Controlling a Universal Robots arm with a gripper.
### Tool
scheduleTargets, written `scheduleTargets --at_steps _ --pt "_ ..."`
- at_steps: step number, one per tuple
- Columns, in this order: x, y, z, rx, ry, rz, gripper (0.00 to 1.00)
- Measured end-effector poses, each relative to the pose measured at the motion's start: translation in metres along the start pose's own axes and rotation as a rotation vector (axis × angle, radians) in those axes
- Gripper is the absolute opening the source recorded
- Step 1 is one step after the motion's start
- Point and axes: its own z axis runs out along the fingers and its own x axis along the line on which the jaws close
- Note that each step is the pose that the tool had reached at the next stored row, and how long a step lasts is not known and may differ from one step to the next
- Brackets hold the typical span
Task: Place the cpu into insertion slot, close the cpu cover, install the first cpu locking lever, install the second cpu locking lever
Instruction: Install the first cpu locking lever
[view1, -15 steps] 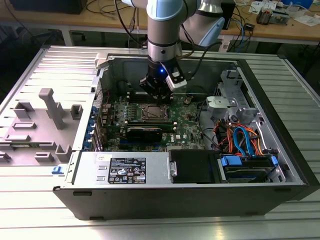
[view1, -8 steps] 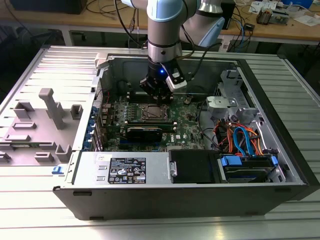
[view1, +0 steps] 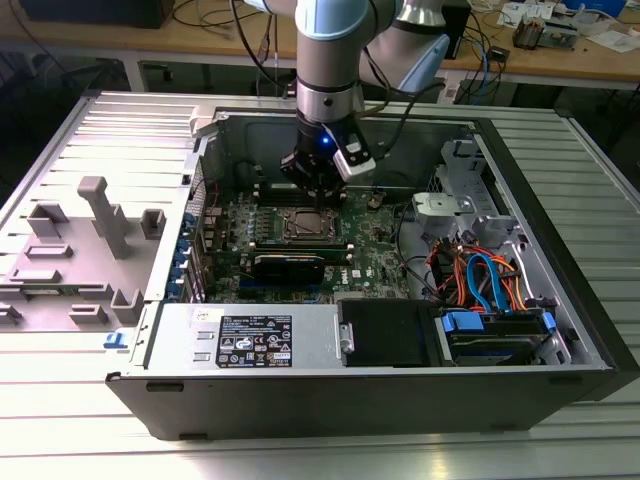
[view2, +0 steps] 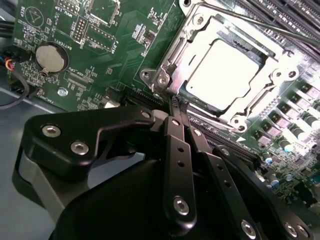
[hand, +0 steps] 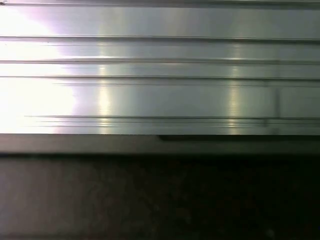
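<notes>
The cpu (view2: 222, 70) lies flat in the insertion slot (view2: 159, 79), its silvery top showing through the cut-out of the cpu cover (view2: 281, 69). The cover lies down flat over the chip. A thin metal lever rod (view2: 260, 26) runs along the socket's far side. My gripper (view2: 175, 102) is shut, its black fingers pressed together with the tips at the socket's near edge, close to a corner. I see nothing held between them. In the exterior view the gripper (view1: 318, 192) hangs just above the socket (view1: 305, 225) inside the open computer case.
Memory slots flank the socket. A coin battery (view2: 51, 57) sits on the green board. A black card (view1: 288, 265), the power supply (view1: 250, 335) and a cable bundle (view1: 480, 275) crowd the case. Grey fixtures (view1: 100, 215) stand on the ribbed table (hand: 160, 90).
</notes>
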Motion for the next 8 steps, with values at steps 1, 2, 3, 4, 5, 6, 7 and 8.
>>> scheduleTargets --at_steps 1,2,3,4,5,6,7,8 --pt "-0.0001 -0.0002 -0.0014 0.0001 0.0 0.0 0.11" --pt "-0.0001 -0.0005 -0.0021 0.0 0.0 0.0 0.11" --pt "-0.0002 -0.0012 -0.0024 0.0 0.0001 0.0 0.11" --pt "-0.0001 -0.0024 -0.0025 0.0001 0.0001 0.0 0.11" --pt "-0.0001 -0.0033 -0.0025 0.0 0.0001 0.0 0.11" --pt "-0.0001 -0.0041 -0.0025 0.0001 0.0003 0.0 0.11" --pt "-0.0001 -0.0045 -0.0025 0.0 0.0004 0.0 0.11" --pt "-0.0001 -0.0045 -0.0025 0.0001 0.0005 0.0 0.11"
